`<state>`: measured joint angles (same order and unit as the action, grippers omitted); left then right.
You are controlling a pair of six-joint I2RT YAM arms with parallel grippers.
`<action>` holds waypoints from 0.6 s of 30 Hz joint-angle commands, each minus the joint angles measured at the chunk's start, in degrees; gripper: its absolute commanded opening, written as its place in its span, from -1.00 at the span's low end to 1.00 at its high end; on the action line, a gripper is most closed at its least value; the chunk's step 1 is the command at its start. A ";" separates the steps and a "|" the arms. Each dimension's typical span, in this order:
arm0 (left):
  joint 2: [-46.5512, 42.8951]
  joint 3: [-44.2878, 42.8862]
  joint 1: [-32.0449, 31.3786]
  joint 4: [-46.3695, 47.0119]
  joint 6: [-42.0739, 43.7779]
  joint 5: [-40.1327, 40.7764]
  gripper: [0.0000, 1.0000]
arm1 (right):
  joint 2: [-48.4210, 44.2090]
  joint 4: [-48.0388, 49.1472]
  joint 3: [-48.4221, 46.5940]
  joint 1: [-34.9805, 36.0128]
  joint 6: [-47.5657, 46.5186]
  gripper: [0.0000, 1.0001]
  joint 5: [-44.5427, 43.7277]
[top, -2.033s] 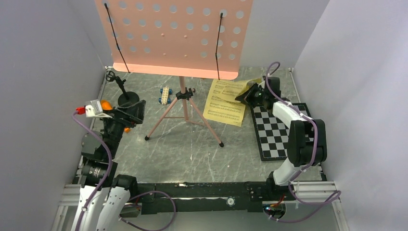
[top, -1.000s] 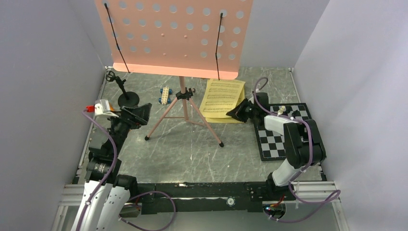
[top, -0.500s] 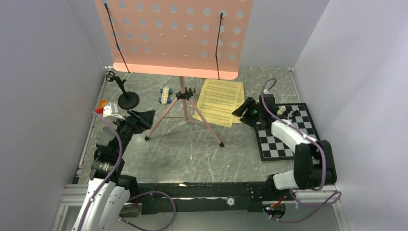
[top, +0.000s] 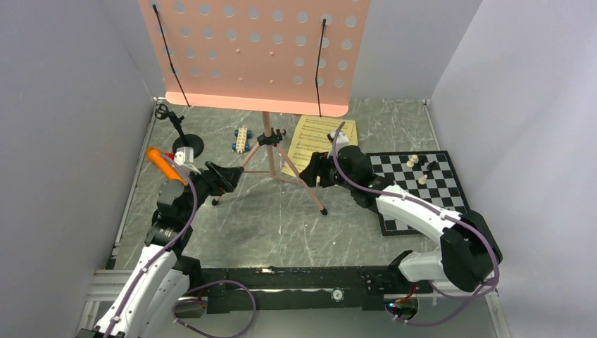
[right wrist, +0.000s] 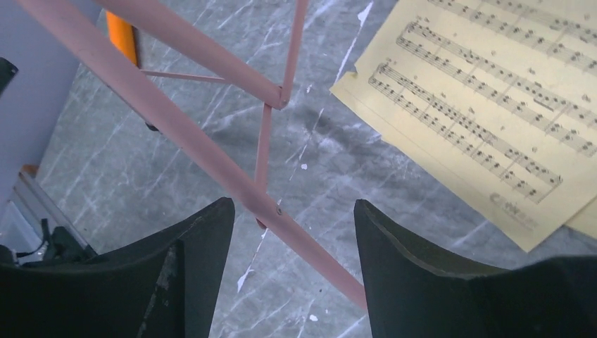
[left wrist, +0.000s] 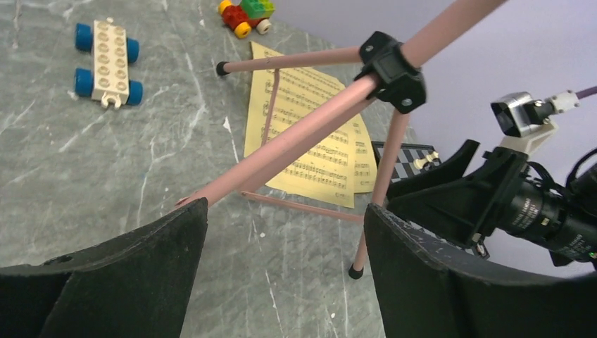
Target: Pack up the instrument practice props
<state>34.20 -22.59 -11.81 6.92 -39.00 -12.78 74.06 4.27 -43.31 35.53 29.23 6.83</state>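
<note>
The pink music stand (top: pixel 271 158) stands mid-table, its perforated desk (top: pixel 253 53) high at the back. Yellow sheet-music pages (top: pixel 318 139) lie flat behind its right leg. My left gripper (top: pixel 229 176) hangs open by the left leg, which runs just ahead of its fingertips (left wrist: pixel 285 211) in the left wrist view. My right gripper (top: pixel 310 172) is open with the right leg (right wrist: pixel 211 151) passing between its fingers, untouched. The orange microphone (top: pixel 165 165) shows beside my left wrist. The black mic stand (top: pixel 184 141) is partly hidden behind that wrist.
A blue-wheeled block car (top: pixel 241 139) sits behind the tripod, and a coloured one (left wrist: pixel 246 13) lies farther back. The chessboard (top: pixel 415 186) with a few pieces lies at the right. Grey walls close in the left, right and back.
My right gripper opened, left the yellow pages flat on the table and swung left to the tripod's right leg. My left arm moved right toward the left leg.
</note>
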 commanded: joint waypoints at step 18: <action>-1.08 -2.11 -2.40 4.86 3.05 0.68 0.74 | 6.47 9.86 3.61 13.50 -11.83 -0.21 -9.59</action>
<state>32.84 -22.61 -13.76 8.82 -37.01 -12.60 81.84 10.63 -40.84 45.80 17.89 -1.32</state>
